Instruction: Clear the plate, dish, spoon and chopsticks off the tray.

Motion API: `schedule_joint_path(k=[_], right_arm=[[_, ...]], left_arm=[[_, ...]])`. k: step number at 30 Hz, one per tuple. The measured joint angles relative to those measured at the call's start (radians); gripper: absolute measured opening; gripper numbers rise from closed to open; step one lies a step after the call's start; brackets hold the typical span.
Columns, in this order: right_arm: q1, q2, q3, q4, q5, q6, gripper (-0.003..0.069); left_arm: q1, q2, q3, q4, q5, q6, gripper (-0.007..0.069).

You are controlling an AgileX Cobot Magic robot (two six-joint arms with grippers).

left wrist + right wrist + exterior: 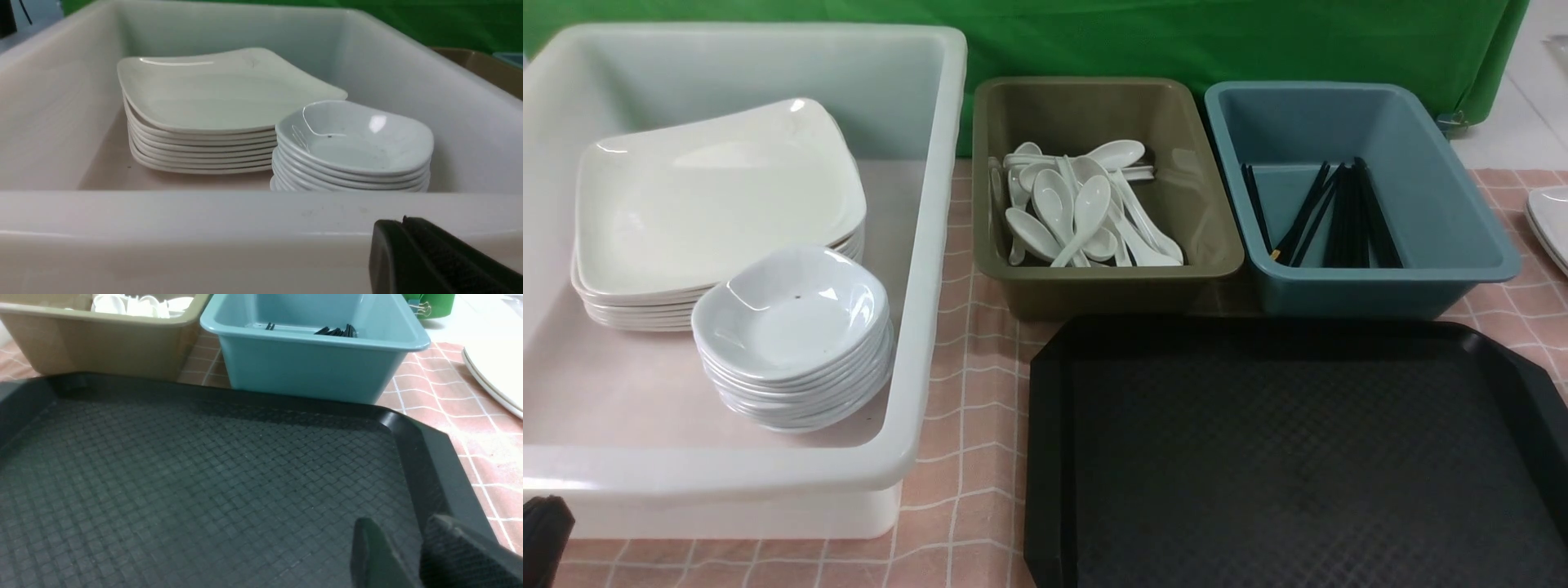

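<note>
Four containers share the pink checked tablecloth point(964, 457), and the largest is the big translucent white plastic tub point(923, 327) on the robot's left, holding two stacks side by side: a pile of large glossy white square plates, the top plate point(711, 196) sitting slightly tilted, and just in front of it, touching, a pile of small rounded-square white dishes, the top dish point(788, 314) showing a tiny dark speck inside. Next in size is the black rectangular plastic tray point(1290, 457) with cut-off corners and diamond-textured floor, lying nearest the robot on its right, with only bare texture showing on it. Behind the tray stand two smaller bins, near each other: an olive plastic bin point(1107, 282) holding a heap of white glossy soup spoons, one spoon point(1086, 212) lying on top, and a blue plastic bin point(1372, 282) holding the thin black chopsticks point(1347, 216) bundled lengthwise. At the far right edge a white plate rim point(1550, 224) rests on the cloth. The left gripper point(402, 253) hangs outside the tub's near wall, its jaws clenched together on nothing. The right gripper point(412, 555) hovers above the tray's right near part, its jaws parted with a gap between them and empty.
</note>
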Motion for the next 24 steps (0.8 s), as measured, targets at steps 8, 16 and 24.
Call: schedule_joint_path(k=[8, 16, 24], right_arm=[[0.000, 0.000, 0.000, 0.000, 0.000, 0.000, 0.0241], [0.000, 0.000, 0.000, 0.000, 0.000, 0.000, 0.0241], [0.000, 0.000, 0.000, 0.000, 0.000, 0.000, 0.0241]], left_arm=[[0.000, 0.000, 0.000, 0.001, 0.007, 0.000, 0.0000], [0.000, 0.000, 0.000, 0.001, 0.007, 0.000, 0.0000], [0.000, 0.000, 0.000, 0.001, 0.011, 0.000, 0.0000]])
